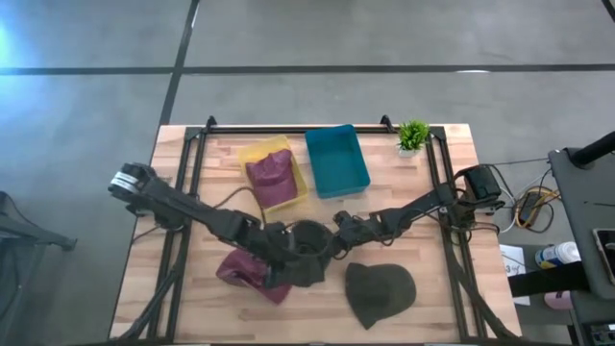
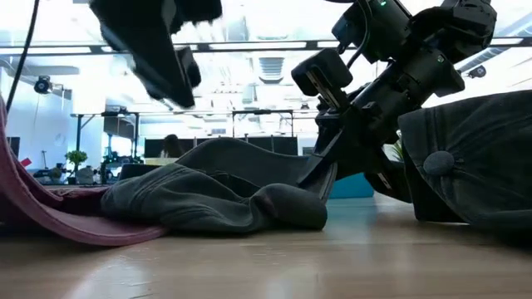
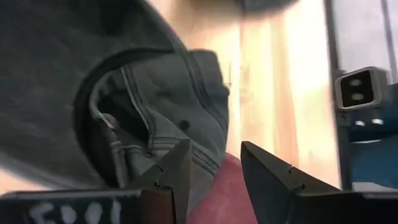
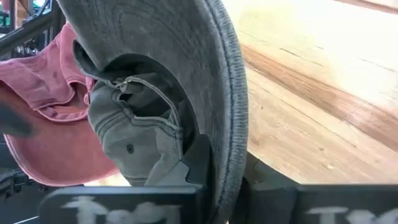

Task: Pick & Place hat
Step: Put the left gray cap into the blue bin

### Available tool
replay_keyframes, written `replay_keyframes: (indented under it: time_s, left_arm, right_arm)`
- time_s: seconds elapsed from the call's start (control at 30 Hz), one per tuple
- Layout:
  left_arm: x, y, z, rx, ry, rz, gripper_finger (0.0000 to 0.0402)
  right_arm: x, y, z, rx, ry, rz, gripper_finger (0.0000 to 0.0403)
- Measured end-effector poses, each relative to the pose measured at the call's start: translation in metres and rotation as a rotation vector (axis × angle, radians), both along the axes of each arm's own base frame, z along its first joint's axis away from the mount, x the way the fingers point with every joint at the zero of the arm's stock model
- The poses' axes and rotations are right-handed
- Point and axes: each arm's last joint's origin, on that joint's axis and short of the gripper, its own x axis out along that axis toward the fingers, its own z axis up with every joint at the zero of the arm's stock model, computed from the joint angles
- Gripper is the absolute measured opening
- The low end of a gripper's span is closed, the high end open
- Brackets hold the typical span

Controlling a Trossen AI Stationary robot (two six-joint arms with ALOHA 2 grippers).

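Note:
A dark grey cap [image 1: 307, 252] lies at the table's middle near the front, partly over a maroon cap [image 1: 242, 271] on its left; both also show in the low view, grey [image 2: 208, 199] and maroon [image 2: 50, 218]. A dark green cap [image 1: 380, 293] rests on the table to the right. My right gripper [image 4: 217, 180] is shut on the grey cap's brim. My left gripper [image 3: 214, 171] is open and empty, hovering above the grey cap's left side and the maroon cap [image 3: 224, 193]; it hangs high in the low view [image 2: 162, 62]. My right gripper pinches the grey cap's brim [image 4: 231, 134] at its edge between its two fingers. The fingers come slanting down from the table's right side. The brim is raised at the hold [image 2: 320, 170], and the crown [image 2: 249, 208] lies crumpled on the table.
A yellow bin [image 1: 288, 154] with another maroon cap [image 1: 271, 178] and a blue bin [image 1: 336, 161] stand at the back middle. A small potted plant [image 1: 413, 135] stands at the back right. Black rails [image 1: 192, 163] run along the table's sides.

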Motion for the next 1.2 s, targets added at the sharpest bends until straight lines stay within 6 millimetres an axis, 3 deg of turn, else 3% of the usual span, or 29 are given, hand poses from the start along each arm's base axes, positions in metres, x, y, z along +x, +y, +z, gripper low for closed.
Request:
replay_keyframes:
  time_s: [0.17,0.33,0.5,0.6,0.7,0.83,1.0,1.2]
  left_arm:
    - [0.016,-0.013,-0.031,-0.040,0.039,-0.005,0.0133]
    - [0.026,-0.016,-0.061,0.029,0.076,0.021,0.0133]
    - [0.035,-0.017,-0.081,0.089,0.051,0.068,0.0133]
    - [0.037,-0.016,-0.082,0.116,0.033,0.099,0.0133]
    - [0.034,-0.014,-0.067,0.158,-0.025,0.120,0.0133]
    - [0.022,-0.009,-0.020,0.170,-0.145,0.113,0.0133]
    - [-0.007,-0.002,0.019,0.135,-0.140,0.125,0.0133]
    - [-0.050,0.019,0.093,-0.035,-0.270,0.373,0.0133]
  right_arm:
    - [0.000,0.000,0.000,0.001,-0.003,-0.001,0.0019]
    - [0.001,0.000,0.002,0.026,-0.015,0.013,0.0019]
    - [0.001,0.002,0.002,0.059,-0.008,0.043,0.0019]
    - [0.001,0.003,0.003,0.076,-0.010,0.062,0.0019]
    - [0.001,0.004,0.006,0.066,-0.029,0.077,0.0019]
    - [0.001,0.006,0.017,0.040,-0.076,0.133,0.0019]
    - [-0.001,0.002,0.032,-0.002,-0.118,0.157,0.0019]
    - [-0.005,-0.002,0.060,-0.058,-0.228,0.189,0.0019]
